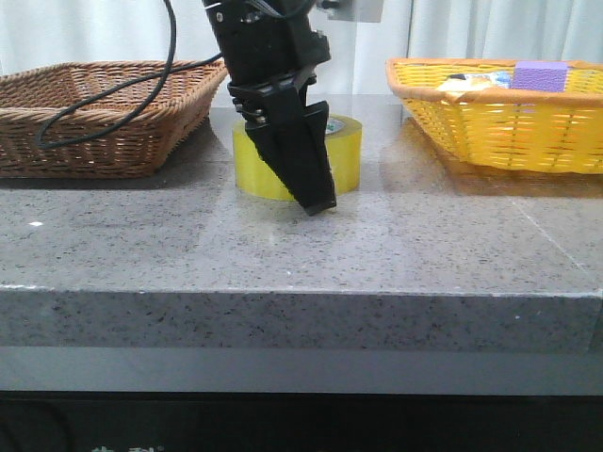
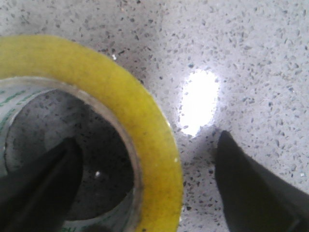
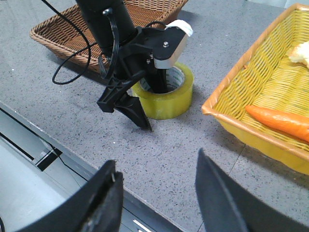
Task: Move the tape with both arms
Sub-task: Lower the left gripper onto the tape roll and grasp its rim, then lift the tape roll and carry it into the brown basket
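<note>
yellow, translucent and wide, the roll of packing tape lies flat on the grey speckled stone table in the front view, its round hole facing up, so its axis stands upright. the black left gripper comes down from above onto the roll, one finger in front of the yellow wall, tip near the table. a brown wicker basket sits at the left with a black cable across it; a yellow wicker basket at the right holds a purple block. pale curtains hang behind.

left wrist view: the tape fills one side, white inner core with green lettering showing. one finger stands inside the hole, the other outside on bare stone, set apart and straddling the wall, not pressing it. a bright glare spot lies on the table.

right wrist view: the right gripper hangs well apart from the roll, its fingers part open and holding nothing. beyond, the left gripper straddles the near wall of the tape. an orange carrot lies in the yellow basket.
</note>
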Action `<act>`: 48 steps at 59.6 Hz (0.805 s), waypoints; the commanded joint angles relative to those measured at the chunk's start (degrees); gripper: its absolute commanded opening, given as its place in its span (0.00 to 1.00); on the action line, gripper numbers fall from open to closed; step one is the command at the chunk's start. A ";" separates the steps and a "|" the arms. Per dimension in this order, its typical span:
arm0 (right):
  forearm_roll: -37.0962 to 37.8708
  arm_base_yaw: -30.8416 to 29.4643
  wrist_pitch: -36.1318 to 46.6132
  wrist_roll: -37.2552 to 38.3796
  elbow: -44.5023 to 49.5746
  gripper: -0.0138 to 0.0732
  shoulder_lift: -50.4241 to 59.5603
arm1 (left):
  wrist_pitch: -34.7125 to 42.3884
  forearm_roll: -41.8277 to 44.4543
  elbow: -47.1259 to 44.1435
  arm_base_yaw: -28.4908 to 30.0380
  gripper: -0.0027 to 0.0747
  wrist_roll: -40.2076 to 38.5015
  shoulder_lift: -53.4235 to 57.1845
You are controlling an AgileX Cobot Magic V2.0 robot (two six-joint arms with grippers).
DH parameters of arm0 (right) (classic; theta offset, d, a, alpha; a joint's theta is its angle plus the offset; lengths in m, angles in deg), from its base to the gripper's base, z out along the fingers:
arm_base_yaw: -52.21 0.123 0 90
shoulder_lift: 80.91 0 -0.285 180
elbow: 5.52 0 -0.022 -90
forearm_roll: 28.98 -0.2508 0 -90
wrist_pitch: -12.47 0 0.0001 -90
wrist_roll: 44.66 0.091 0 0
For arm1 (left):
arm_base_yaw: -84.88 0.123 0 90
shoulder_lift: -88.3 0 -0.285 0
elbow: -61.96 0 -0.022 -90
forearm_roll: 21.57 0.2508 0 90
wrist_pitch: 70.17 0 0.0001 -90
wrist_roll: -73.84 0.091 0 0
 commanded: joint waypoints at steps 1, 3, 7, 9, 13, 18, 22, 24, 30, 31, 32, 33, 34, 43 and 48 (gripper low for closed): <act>-0.39 -0.05 4.38 -0.41 -1.43 0.60 -0.04 | 0.70 -1.48 1.70 -0.34 0.53 -0.12 2.90; -0.39 -0.05 4.38 -0.41 -1.43 0.60 -0.04 | 0.70 -1.48 1.70 -0.34 0.47 -0.12 2.90; -0.39 -0.05 4.38 -0.41 -1.43 0.60 -0.04 | 0.70 -1.48 1.70 -0.23 0.34 -0.12 2.90; -0.39 -0.05 4.38 -0.41 -1.43 0.60 -0.04 | 0.70 -1.48 1.70 -0.23 0.29 -0.28 2.90; -0.39 -0.05 4.38 -0.41 -1.43 0.60 -0.04 | 0.70 -1.48 1.80 -0.23 0.22 -0.53 2.90; -0.39 -0.05 4.38 -0.41 -1.43 0.60 -0.04 | 0.81 -1.31 2.24 -0.23 0.23 -1.49 2.90; -0.39 -0.05 4.38 -0.41 -1.43 0.60 -0.04 | 0.81 -0.33 3.28 -0.23 0.23 -3.79 2.90; -0.39 -0.05 4.38 -0.41 -1.43 0.60 -0.04 | 0.80 0.08 4.18 -0.23 0.23 -4.88 2.90; -0.39 -0.05 4.38 -0.41 -1.43 0.60 -0.04 | -0.09 0.32 7.52 -0.23 0.23 -7.20 3.00; -0.39 -0.05 4.38 -0.41 -1.43 0.60 -0.04 | -0.34 0.32 8.08 -0.23 0.23 -7.45 3.00; -0.39 -0.05 4.38 -0.41 -1.43 0.60 -0.04 | -0.60 0.32 8.65 -0.23 0.23 -7.63 3.00; -0.39 -0.05 4.38 -0.41 -1.43 0.60 -0.04 | -0.81 0.44 9.21 -0.23 0.23 -7.90 3.00; -0.39 -0.05 4.38 -0.41 -1.43 0.60 -0.04 | -0.95 0.45 9.78 -0.23 0.23 -8.16 3.00; -0.39 -0.05 4.38 -0.41 -1.43 0.60 -0.04 | -3.07 1.72 15.97 -0.13 0.23 -11.45 3.00; -0.39 -0.05 4.38 -0.41 -1.43 0.60 -0.04 | -3.07 4.86 19.18 -0.13 0.23 -16.10 3.00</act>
